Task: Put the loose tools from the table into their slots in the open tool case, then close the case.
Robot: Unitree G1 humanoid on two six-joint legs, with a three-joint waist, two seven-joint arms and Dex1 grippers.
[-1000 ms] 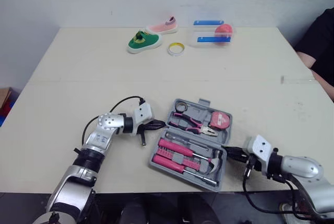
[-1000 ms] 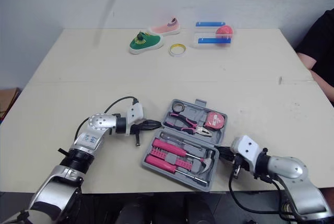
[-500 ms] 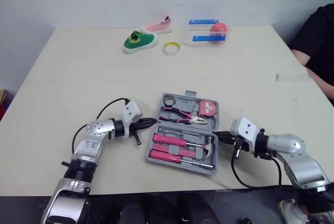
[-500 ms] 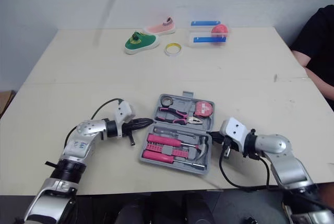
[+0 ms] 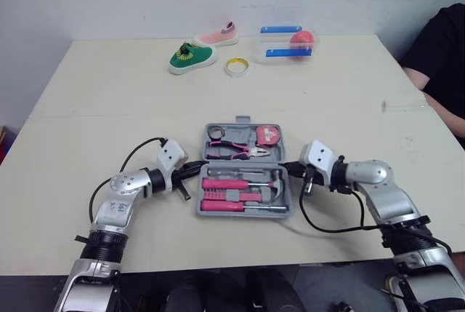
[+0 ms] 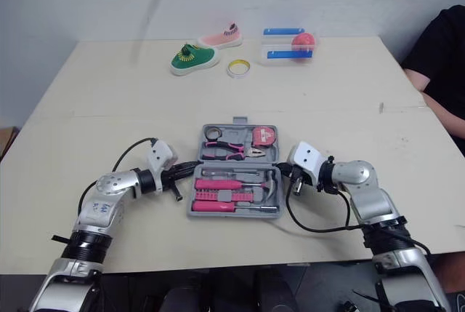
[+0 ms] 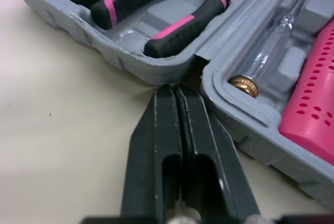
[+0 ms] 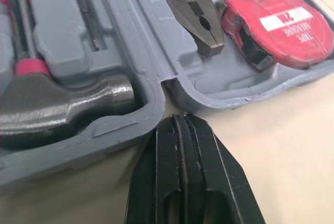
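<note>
Tool case [image 5: 243, 213]: open, lying flat near the front middle of the table.
Far half: tape roll [image 5: 215, 133], pliers [image 5: 234, 152] and red tape measure [image 5: 267, 135], all seated in slots.
Near half: hammer [image 8: 62, 106], pink screwdriver [image 5: 221, 183], clear tester pen [image 7: 271, 36].
Table [image 5: 109, 108]: beige. A green shoe [image 5: 186, 57], pink shoe [image 5: 216, 36], tape ring [image 5: 235, 67] and clear box [image 5: 283, 43] sit along the far edge.
Room: white wall, with a person's dark sleeve [image 5: 436, 43] at right.
Left gripper [image 7: 175, 91]: fingers pressed together, empty, tips at the case's left hinge notch.
Right gripper [image 8: 175, 119]: fingers together, empty, tips at the right hinge notch.
</note>
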